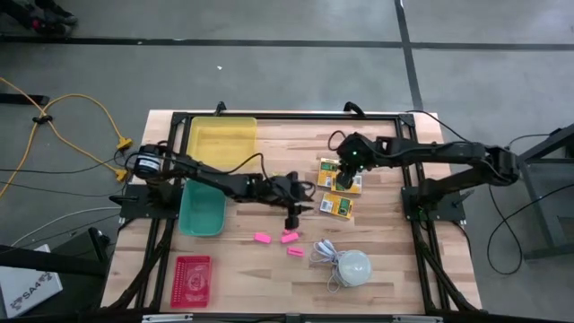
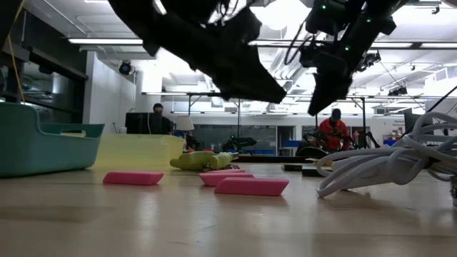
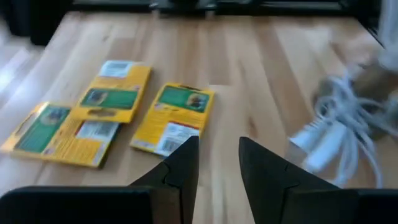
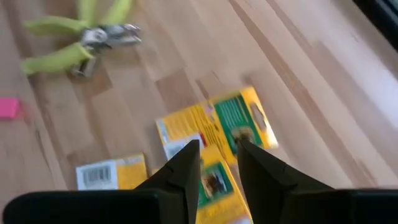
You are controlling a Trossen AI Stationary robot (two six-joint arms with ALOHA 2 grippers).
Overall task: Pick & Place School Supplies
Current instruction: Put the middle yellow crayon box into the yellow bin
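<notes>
- School supplies are all still lying on the wooden table; nothing is showing inside any container, so the sorting looks barely begun.
- Three yellow-and-green boxes are sitting in a cluster right of table centre, two of them overlapping or touching, the third lying just beside them toward the front.
- Lime-green-handled scissors-like tool is lying near the middle of the table; in the high view the left arm is mostly covering it.
- Pink eraser blocks are lying in front of centre; four are showing in the high view, the fourth only partly.
- Left gripper is hovering over the table centre just beside the boxes, fingers standing slightly apart with bare wood showing between them, holding nothing.
- Right gripper is hanging directly above the box cluster, fingers slightly apart with a box visible through the gap, nothing clamped.
- Candidate receptacles are standing at the left side: yellow tray, teal bin, red basket; which one takes which item cannot be told.
- White dome with coiled cord is sitting at the front right, apart from the task's things.
- Judgement: every pick is still left to do; the right gripper seems best placed for a box.
</notes>
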